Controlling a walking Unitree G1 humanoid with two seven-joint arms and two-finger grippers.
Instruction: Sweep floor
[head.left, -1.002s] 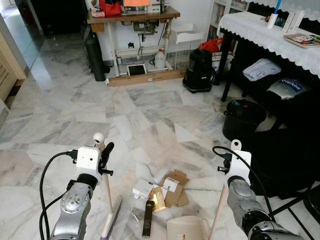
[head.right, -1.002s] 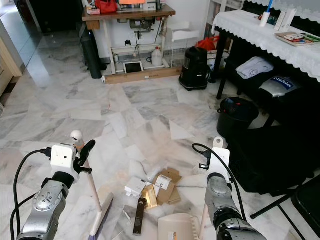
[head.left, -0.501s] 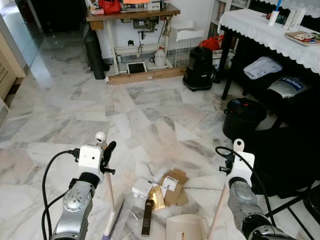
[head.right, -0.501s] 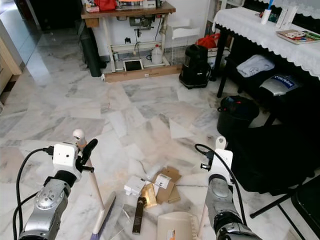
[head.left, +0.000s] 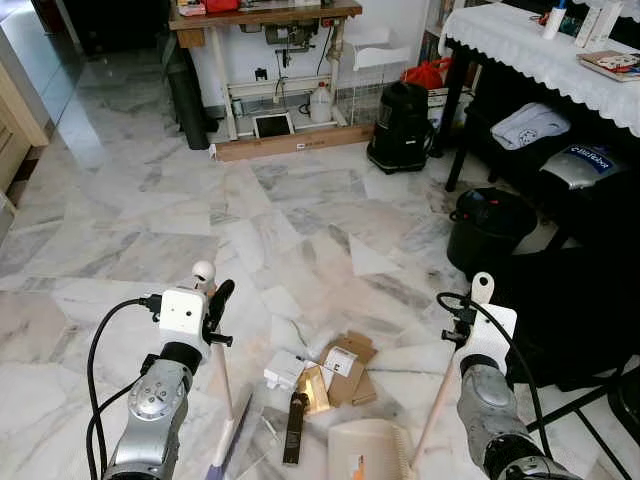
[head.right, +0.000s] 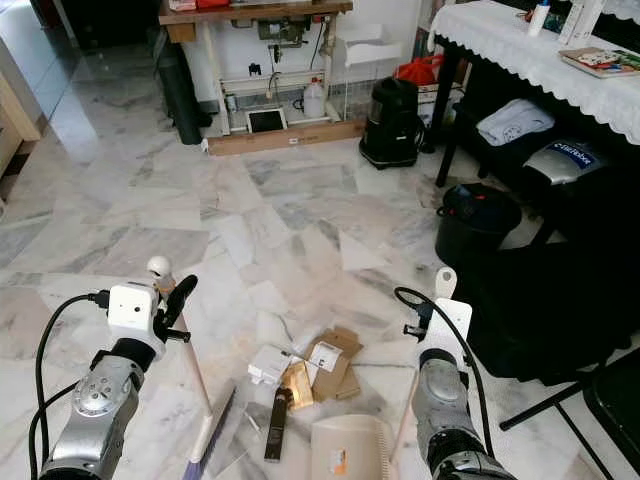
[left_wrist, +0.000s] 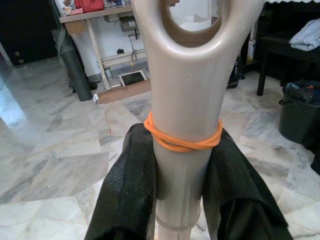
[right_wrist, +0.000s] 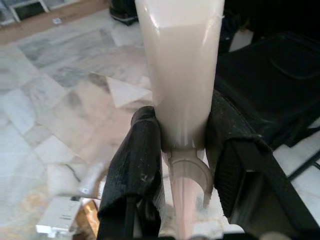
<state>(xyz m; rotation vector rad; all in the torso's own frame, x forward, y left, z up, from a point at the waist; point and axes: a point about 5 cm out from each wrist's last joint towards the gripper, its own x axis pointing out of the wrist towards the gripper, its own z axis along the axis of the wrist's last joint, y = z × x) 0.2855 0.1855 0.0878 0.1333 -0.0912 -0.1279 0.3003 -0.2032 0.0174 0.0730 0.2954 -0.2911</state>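
My left gripper (head.left: 214, 306) is shut on the pale broom handle (head.left: 222, 370), just below its looped end with an orange rubber band (left_wrist: 182, 142). The broom head (head.left: 230, 446) rests on the marble floor left of a litter pile (head.left: 335, 370) of cardboard scraps, a white box and a dark stick. My right gripper (head.left: 468, 322) is shut on the dustpan handle (head.left: 438, 404), black fingers (right_wrist: 137, 165) clamped on both sides. The beige dustpan (head.left: 365, 452) sits on the floor directly in front of the litter, close to my feet.
A black bin (head.left: 490, 230) and a dark bag (head.left: 570, 310) stand close on the right, in front of a table with a white lace cloth (head.left: 540, 50). A black vacuum (head.left: 400, 125) and a wooden workbench (head.left: 270, 20) line the far wall. Open marble floor lies ahead and to the left.
The whole view has shifted slightly as the camera moved. Both grippers keep their hold, and the broom and dustpan stay beside the litter.
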